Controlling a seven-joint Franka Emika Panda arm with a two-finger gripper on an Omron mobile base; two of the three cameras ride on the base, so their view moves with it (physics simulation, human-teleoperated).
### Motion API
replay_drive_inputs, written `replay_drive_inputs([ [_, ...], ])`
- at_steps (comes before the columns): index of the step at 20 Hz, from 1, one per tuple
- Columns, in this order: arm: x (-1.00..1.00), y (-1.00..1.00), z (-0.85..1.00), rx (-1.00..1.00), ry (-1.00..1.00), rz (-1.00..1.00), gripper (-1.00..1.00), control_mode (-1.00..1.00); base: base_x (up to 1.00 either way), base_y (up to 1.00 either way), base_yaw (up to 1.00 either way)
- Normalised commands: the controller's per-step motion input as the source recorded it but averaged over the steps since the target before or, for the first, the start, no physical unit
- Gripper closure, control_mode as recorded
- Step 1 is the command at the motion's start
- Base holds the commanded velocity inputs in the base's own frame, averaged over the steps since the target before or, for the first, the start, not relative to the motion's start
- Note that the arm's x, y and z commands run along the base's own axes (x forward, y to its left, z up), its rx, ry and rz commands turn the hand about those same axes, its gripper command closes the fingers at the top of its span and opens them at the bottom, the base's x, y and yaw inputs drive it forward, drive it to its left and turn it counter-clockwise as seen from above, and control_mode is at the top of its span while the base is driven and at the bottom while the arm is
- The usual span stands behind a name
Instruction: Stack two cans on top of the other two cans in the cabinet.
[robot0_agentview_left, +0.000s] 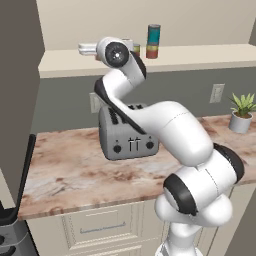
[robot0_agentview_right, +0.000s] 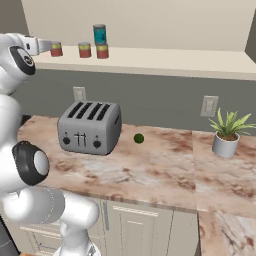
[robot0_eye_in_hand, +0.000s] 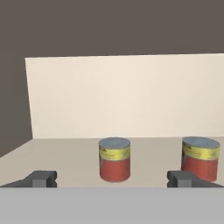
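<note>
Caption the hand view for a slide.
Open pincer faces a red can on the cabinet shelf, another red can beside it.

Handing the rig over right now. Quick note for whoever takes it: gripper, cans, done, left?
Gripper: open, empty, level with the cabinet shelf, pointing at a red can that stands between its fingertips but farther in.
Cans, right base view: teal can already stacked on a red can. Two more red cans stand single on the shelf: one beside the stack, one nearest the hand.
Done: first stack.
Left: grasp one of the single red cans, set it on the other, release.
Counter has a toaster and a plant, not involved.
</note>
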Motion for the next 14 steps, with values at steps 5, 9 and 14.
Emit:
replay_drive_inputs([
  [5, 0.00, 0.06, 0.00, 0.00, 0.00, -0.05, -1.00, -1.00, 0.00, 0.00, 0.00],
  [9, 0.00, 0.00, -0.01, 0.00, 0.00, 0.00, -1.00, -1.00, 0.00, 0.00, 0.00],
  [14, 0.00, 0.00, -0.01, 0.00, 0.04, 0.00, -1.00, -1.00, 0.00, 0.00, 0.00],
])
